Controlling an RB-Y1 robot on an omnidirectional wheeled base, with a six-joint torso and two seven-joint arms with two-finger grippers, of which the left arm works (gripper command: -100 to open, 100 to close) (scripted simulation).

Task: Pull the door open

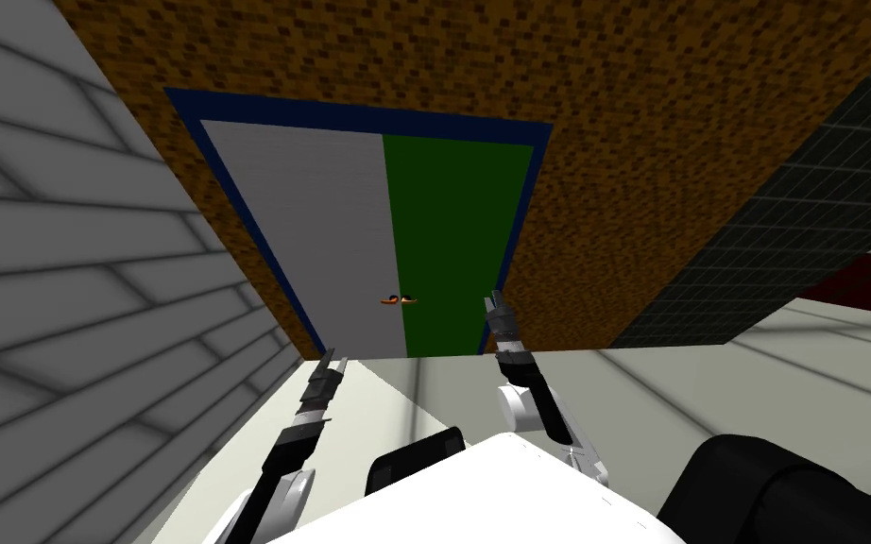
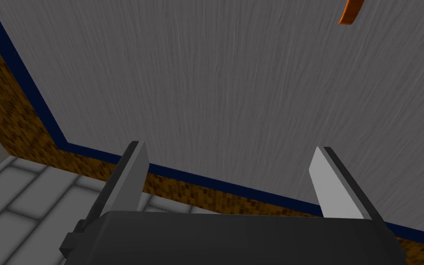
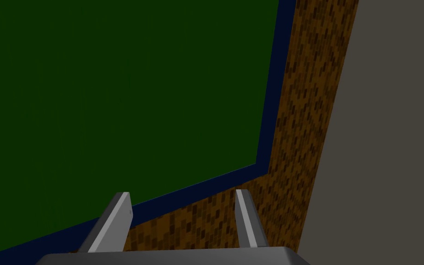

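Blocks of grey make the side wall left of the door. The left end effector is low in front of the door's grey half, its two fingers apart with nothing between them. Small orange handles sit in the middle of the door, where grey meets green. Their shape is hard to make out, and the left wrist view cuts one off. The right end effector is low before the green half, near the blue frame, fingers apart too. Brown speckled wall lies right of the door.
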